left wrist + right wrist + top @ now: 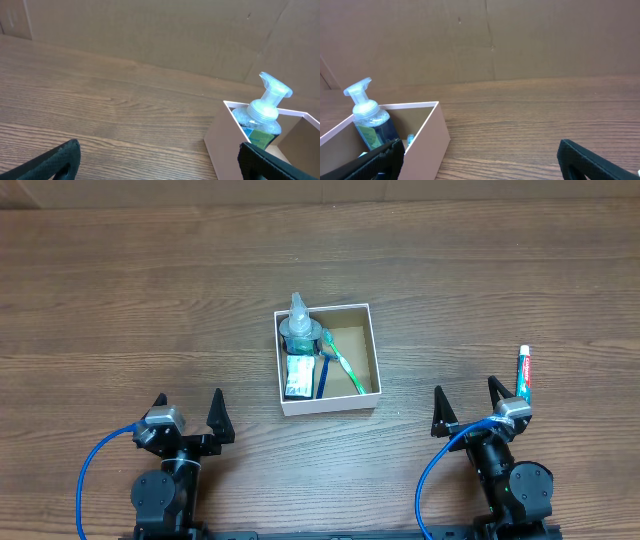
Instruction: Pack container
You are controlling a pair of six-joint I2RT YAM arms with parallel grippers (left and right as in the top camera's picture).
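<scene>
The container (375, 358), a square white-walled box with a brown inside, sits mid-table. In it stand a clear pump bottle (298, 328), a small packet (298, 376), a blue razor (323, 373) and a green toothbrush (345, 366). A toothpaste tube (523, 373) lies on the table at the right, beside my right gripper (468, 402). My left gripper (189, 408) is open and empty near the front left. My right gripper is open and empty. The container (220, 135) and bottle (264, 107) show in the left wrist view. The right wrist view also shows the container (432, 137) and bottle (366, 112).
A brown cardboard wall (150, 30) stands behind the wooden table (120, 300). Blue cables (95, 460) run from both arm bases at the front edge.
</scene>
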